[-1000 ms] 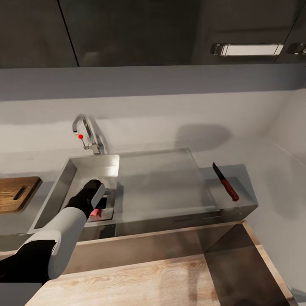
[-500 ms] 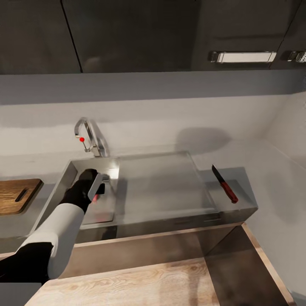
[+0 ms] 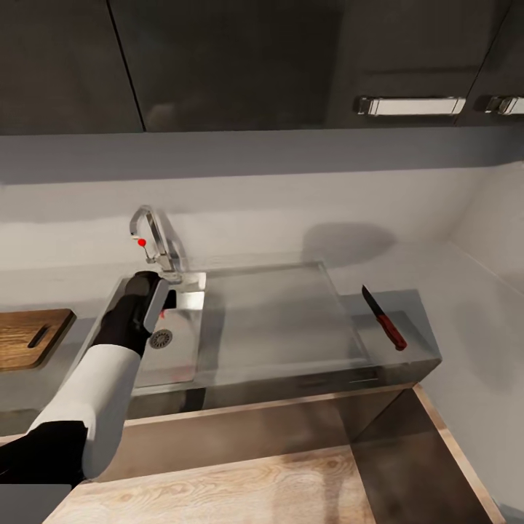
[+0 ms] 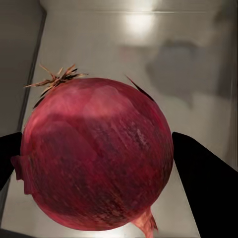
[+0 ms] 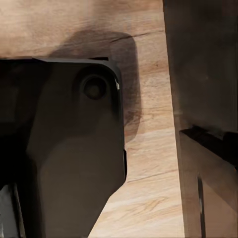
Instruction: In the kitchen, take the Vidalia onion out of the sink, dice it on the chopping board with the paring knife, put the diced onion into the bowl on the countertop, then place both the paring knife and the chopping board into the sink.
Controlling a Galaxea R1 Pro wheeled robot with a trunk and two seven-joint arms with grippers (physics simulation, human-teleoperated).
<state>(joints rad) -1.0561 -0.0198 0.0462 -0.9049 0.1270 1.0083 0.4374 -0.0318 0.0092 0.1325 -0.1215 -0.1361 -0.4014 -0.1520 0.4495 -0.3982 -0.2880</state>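
Glossy black cabinets hang over a grey wall, and below them the countertop (image 3: 407, 302) carries the sink (image 3: 269, 320) with its chrome tap (image 3: 153, 236). Over the basin end of that sink the left gripper (image 3: 161, 311) hangs just beneath the tap's spout, above the drain hole. A second ago it was low in the basin, down at the floor of it; now it has risen well clear, and the drain that it covered lies bare beneath it. The Vidalia onion (image 4: 96, 158) has come up with it: the left wrist view has the pinkish-red ball sitting between the two dark fingers (image 4: 206, 183), one at each flank and both pressed against the skin, with the steel of the basin showing behind it. So the fingers are clamped on the onion and the lift out of the sink looks done or nearly so.

To the gripper's left, past the sink's rim, lies the chopping board (image 3: 29, 335), slot handle toward the sink; I judge that carrying the onion over to it is the next step. Well off to the gripper's right, beyond the drainer, the paring knife (image 3: 384, 318) rests untouched on the worktop, blade pointing to the wall.

The right wrist view looks down on pale wood-plank floor and dark robot body; whether that gripper is spread or closed I cannot tell.
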